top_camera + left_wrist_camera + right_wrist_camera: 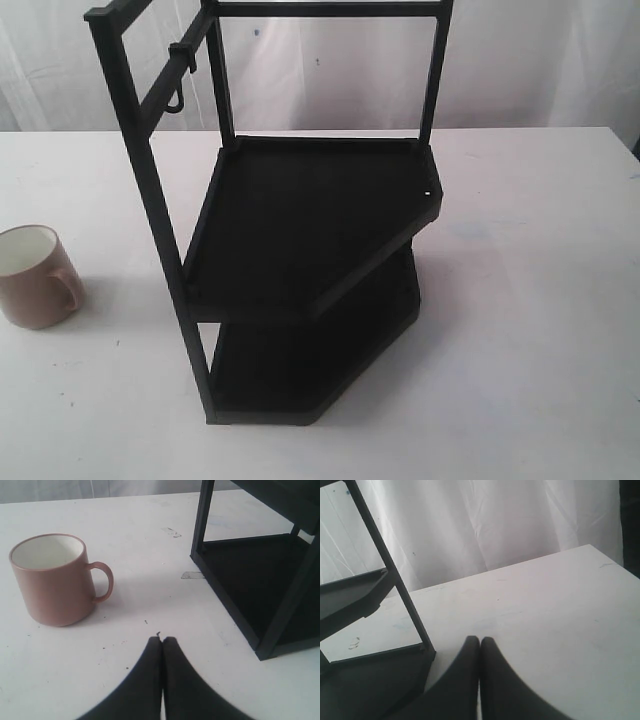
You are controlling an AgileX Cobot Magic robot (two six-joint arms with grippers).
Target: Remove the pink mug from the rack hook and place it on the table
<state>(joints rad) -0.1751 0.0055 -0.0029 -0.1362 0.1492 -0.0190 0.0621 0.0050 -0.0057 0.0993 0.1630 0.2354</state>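
The pink mug (35, 277) stands upright on the table (520, 300) near its left edge, apart from the rack (310, 230). The rack hook (177, 98) appears bare. Left gripper (161, 640) and right gripper (479, 639): jaws together, holding nothing. Retract the left arm upward without brushing the mug.

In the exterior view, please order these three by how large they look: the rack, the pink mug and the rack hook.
1. The rack, by far the largest.
2. The pink mug, though the picture's left edge seems to cut it slightly.
3. The rack hook, a small thin shape hanging near the rack's top.
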